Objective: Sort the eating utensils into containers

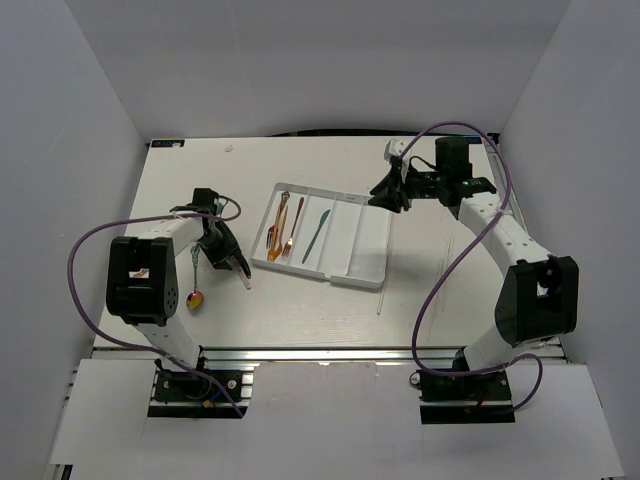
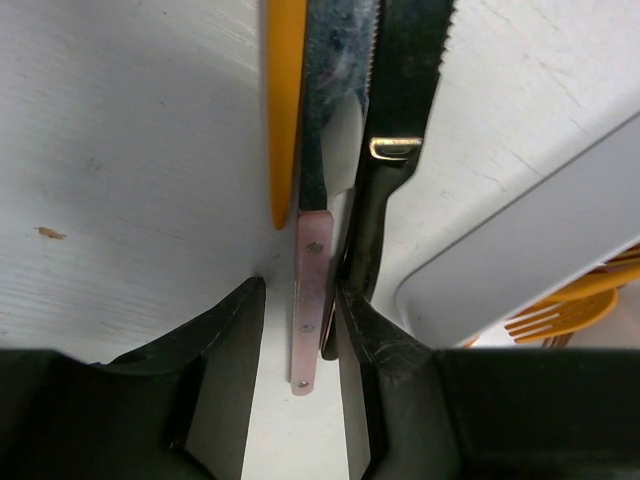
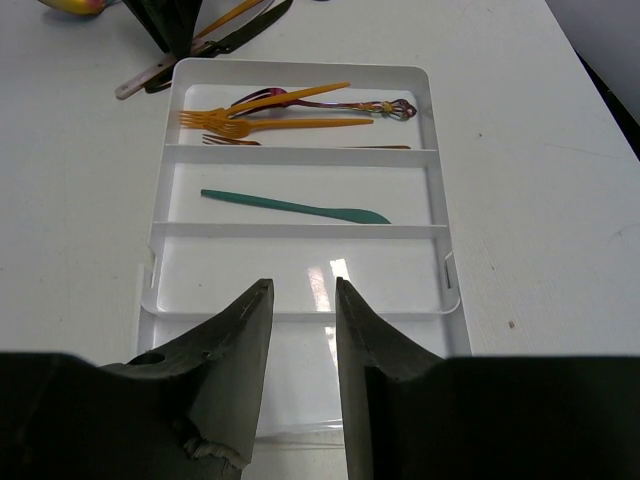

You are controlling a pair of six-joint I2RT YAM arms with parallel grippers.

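Note:
The white tray (image 1: 365, 262) lies mid-table. Its leftmost compartment holds orange-gold forks (image 1: 277, 232) and a dark fork; the second holds a teal knife (image 1: 316, 236). My left gripper (image 1: 229, 259) is down at the table left of the tray. In its wrist view it (image 2: 298, 295) is open around the pink handle of a knife (image 2: 311, 300). A black knife (image 2: 390, 170) lies against the right finger, and an orange utensil (image 2: 285, 100) lies to the left. My right gripper (image 1: 391, 192) is open and empty above the tray's right end, over the near compartments (image 3: 303, 290). The teal knife (image 3: 300, 207) and forks (image 3: 270, 112) lie beyond.
An iridescent spoon (image 1: 195, 298) lies on the table near the left arm. Thin pale chopsticks (image 1: 384, 294) lie right of the tray, with another (image 1: 450, 252) by the right arm. White walls enclose the table on three sides.

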